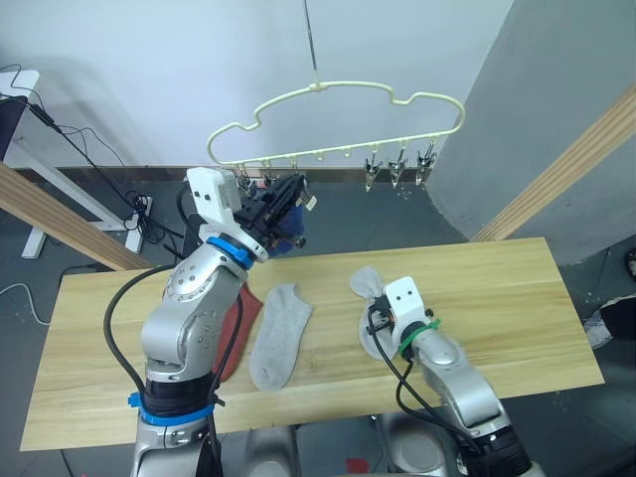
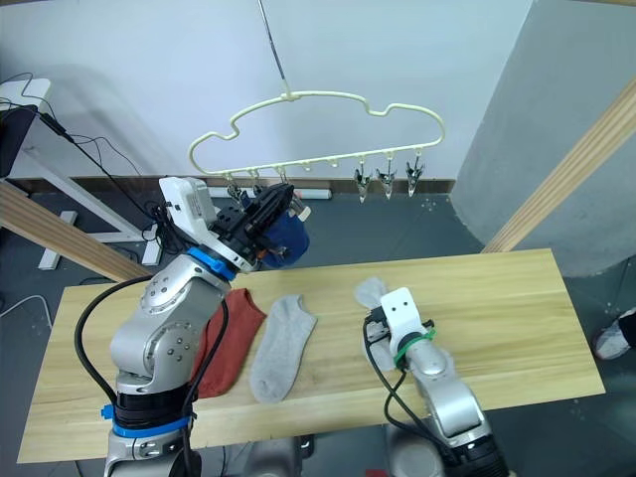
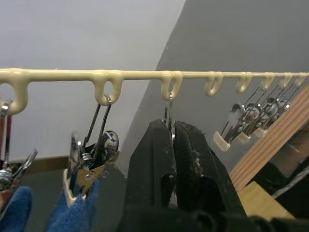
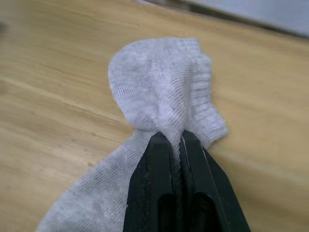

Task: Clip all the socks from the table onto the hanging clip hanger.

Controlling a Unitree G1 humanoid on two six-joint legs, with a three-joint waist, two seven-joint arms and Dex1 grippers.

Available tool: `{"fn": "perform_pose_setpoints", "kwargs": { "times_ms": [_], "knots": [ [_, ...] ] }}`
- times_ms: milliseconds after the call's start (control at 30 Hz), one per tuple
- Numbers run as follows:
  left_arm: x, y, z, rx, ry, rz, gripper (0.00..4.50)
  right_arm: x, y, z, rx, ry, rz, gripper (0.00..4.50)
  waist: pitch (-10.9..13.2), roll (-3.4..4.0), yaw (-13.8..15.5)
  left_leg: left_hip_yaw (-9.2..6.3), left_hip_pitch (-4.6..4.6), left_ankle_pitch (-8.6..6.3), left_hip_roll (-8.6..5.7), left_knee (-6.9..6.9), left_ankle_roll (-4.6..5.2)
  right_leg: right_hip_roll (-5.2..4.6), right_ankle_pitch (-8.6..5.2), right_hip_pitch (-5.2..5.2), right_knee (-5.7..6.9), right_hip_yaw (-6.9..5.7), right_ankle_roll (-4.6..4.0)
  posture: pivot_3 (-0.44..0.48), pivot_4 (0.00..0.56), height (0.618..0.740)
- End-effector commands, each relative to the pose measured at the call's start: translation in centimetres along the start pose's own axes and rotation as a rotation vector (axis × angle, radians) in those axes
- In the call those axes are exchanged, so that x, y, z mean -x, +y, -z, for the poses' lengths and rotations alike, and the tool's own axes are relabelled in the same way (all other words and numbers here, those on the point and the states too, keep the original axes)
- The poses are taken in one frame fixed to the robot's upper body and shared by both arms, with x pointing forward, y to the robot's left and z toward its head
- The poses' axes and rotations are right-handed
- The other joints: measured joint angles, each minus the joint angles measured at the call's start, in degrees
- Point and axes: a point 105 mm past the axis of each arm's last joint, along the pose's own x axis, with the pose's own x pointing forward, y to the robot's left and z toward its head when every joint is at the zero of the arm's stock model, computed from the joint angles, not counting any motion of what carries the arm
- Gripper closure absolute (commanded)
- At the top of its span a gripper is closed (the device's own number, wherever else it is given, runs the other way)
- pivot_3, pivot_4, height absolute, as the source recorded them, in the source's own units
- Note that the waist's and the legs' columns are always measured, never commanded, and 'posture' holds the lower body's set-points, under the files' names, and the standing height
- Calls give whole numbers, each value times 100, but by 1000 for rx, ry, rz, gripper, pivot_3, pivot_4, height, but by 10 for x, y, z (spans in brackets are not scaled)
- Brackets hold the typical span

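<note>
Right gripper (image 4: 176, 140): the two black fingers are pinched shut on a raised fold of the light grey knit ankle sock (image 4: 159, 92), which otherwise lies on the long pale wooden plank table (image 1: 497, 288) near its middle. The fabric bunches and puckers at the pinch, so I judge the sock soft, limp and light; it should drape when lifted, and a grip near the cuff edge would leave a free hem for a clip to bite. Left gripper (image 3: 172, 133): fingers closed together around the third small metal clip (image 3: 167, 107), just under the rail of the thin cream-yellow cloud-outline clip hanger (image 1: 338, 94); whether the clip's mouth is actually pressed open cannot be told. Holder contents: in the left wrist view a blue knit sock (image 3: 72, 212) hangs from the clip beside the left gripper, more blue fabric shows at the view's edge below another clip, and three clips bunched at the far end (image 1: 397, 169) hang empty. On the table: a second light grey sock (image 1: 278, 333) lying flat and, touching or just beside it, a rust-red sock (image 2: 231, 343) partly behind the left arm. Metal clips look stiff and springy; risk of thin knit slipping if caught only at the edge.
</note>
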Motion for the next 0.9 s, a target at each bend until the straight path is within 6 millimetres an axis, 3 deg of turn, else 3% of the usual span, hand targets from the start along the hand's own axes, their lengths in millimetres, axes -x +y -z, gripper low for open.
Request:
{"fn": "perform_pose_setpoints", "kwargs": {
  "times_ms": [33, 100, 367, 900],
  "knots": [
    [0, -8, -16, 27, -42, 46, 4500, 9, 12, -49, 81, -217, -137, 4490, 0, 0, -13, -2, 1, 0, 3, -1, 0, 3, 0, 0, 0, -2, 1, -234, 352, 737],
    [-1, -9, -17, 41, -32, 58, 4500, 19, 21, -75, 172, -342, -244, 4490, 0, 0, -24, -3, 3, 0, 6, -4, 0, 7, 0, 0, 1, -2, 0, -235, 353, 737],
    [-1, -11, -16, 54, -8, 77, 4500, 39, 41, -112, 227, -521, -354, 4490, 1, 0, 0, -4, 0, 0, 3, -2, 0, 1, 12, 1, 1, -3, -20, -235, 353, 737],
    [0, -16, -13, 61, 6, 89, 4500, 25, 31, -120, 291, -548, -289, 4490, 1, 1, 1, -5, 0, 0, 2, -1, 0, 0, 14, 1, 1, -5, -24, -228, 352, 737]
  ]
}}
